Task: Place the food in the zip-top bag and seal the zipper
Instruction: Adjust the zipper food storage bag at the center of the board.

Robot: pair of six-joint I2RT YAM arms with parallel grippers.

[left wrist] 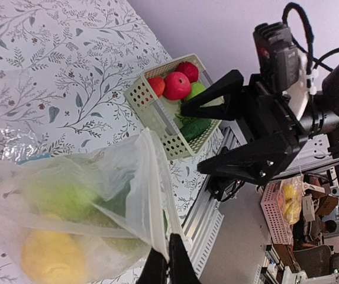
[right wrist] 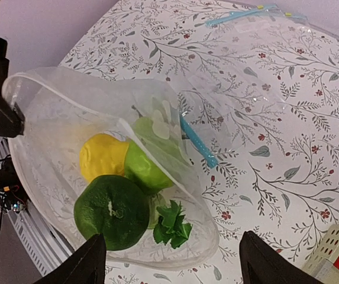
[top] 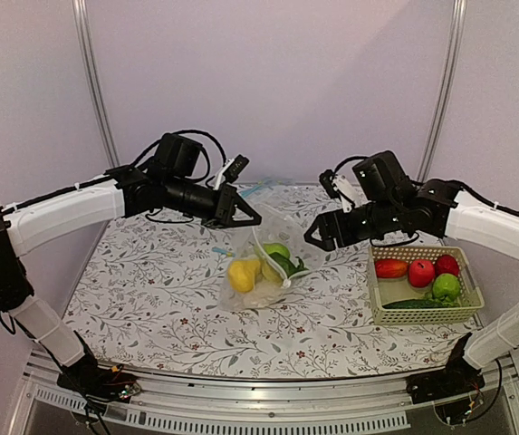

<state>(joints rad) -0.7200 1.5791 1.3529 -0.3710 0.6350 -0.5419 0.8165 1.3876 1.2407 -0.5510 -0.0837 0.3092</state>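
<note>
The zip-top bag (top: 268, 272) lies mid-table with its mouth lifted open. My left gripper (top: 250, 217) is shut on the bag's upper rim, and its fingers (left wrist: 168, 267) pinch the plastic edge. Inside the bag (right wrist: 51, 118) I see a yellow lemon (right wrist: 101, 157), a light green fruit (right wrist: 148, 168), a dark green round fruit (right wrist: 111, 210) and a sprig of green leaves (right wrist: 172, 223). The whitish zipper (right wrist: 197, 142) runs along the mouth. My right gripper (top: 318, 240) hangs open just right of the bag mouth, holding nothing.
A cream basket (top: 381, 308) at the right holds red fruits (top: 420, 271), a green apple (top: 446, 287) and a dark cucumber (top: 413, 304). A second clear bag with a blue strip (right wrist: 246, 13) lies flat at the back of the floral tablecloth.
</note>
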